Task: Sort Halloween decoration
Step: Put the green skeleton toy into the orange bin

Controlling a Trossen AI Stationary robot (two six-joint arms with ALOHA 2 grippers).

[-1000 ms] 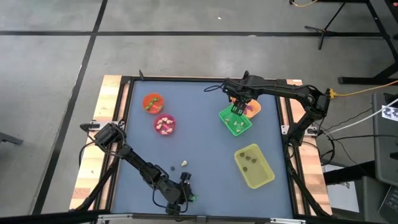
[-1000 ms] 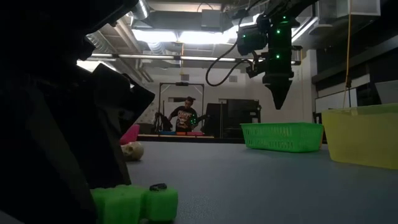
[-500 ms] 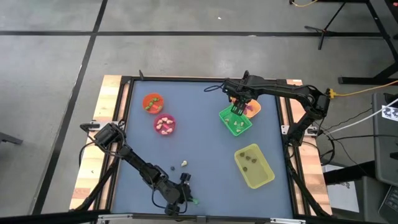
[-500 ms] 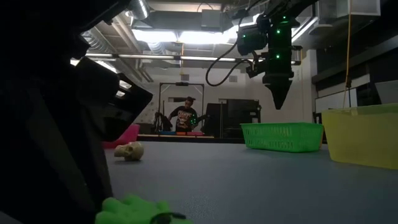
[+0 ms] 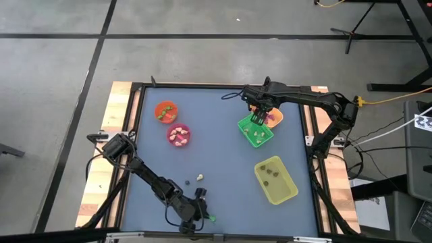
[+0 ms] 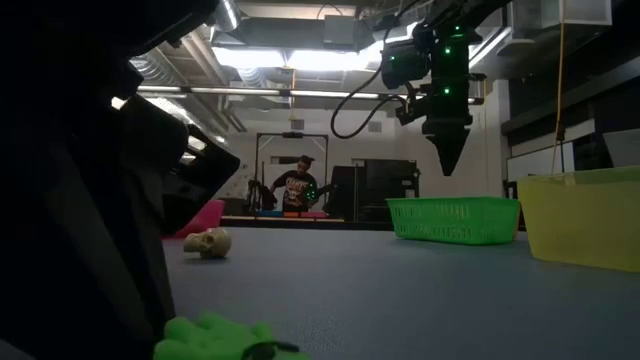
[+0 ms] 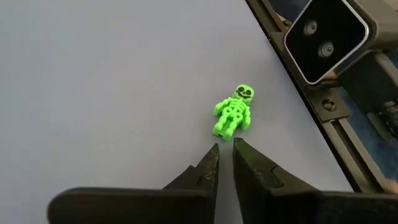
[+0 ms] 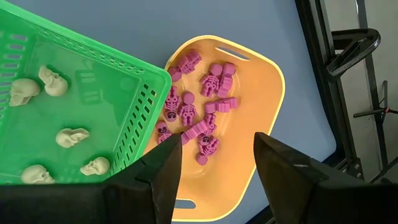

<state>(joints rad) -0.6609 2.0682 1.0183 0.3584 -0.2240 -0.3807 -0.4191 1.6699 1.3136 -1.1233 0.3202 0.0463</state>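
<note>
The left gripper point(image 7: 225, 152) sits low at the near edge of the table point(image 5: 223, 145), a little left of the middle. Its two fingers are drawn almost together, with only a thin slit between the tips, and nothing is caught in them. A green skeleton point(image 7: 234, 112) lies flat on the table just beyond the tips, apart from them — in the high view it shows as a small green speck point(image 5: 210, 217) just right of the gripper.

The right gripper point(image 8: 212, 158) hangs above the far right part of the table, over the place where the green tray point(image 8: 140, 93) meets the orange tray point(image 8: 267, 106). Its fingers stand wide apart and hold nothing.

The other decorations are spread about:
- cream skulls point(image 8: 71, 137) lie in the green tray
- pink skeletons point(image 8: 196, 102) lie in the orange tray
- dark pieces point(image 5: 271, 171) lie in the yellow tray point(image 5: 287, 192), at the near right
- the orange cup point(image 5: 165, 111) at the far left holds green pieces, and the pink cup point(image 5: 179, 135) just near of it holds cream ones
- one loose cream skull point(image 5: 200, 177) and one small dark piece point(image 5: 187, 181) rest on the bare table, left of the yellow tray — the skull also shows in the low view point(image 6: 208, 242).

A person point(image 6: 298, 186) stands in the room far behind the table.
</note>
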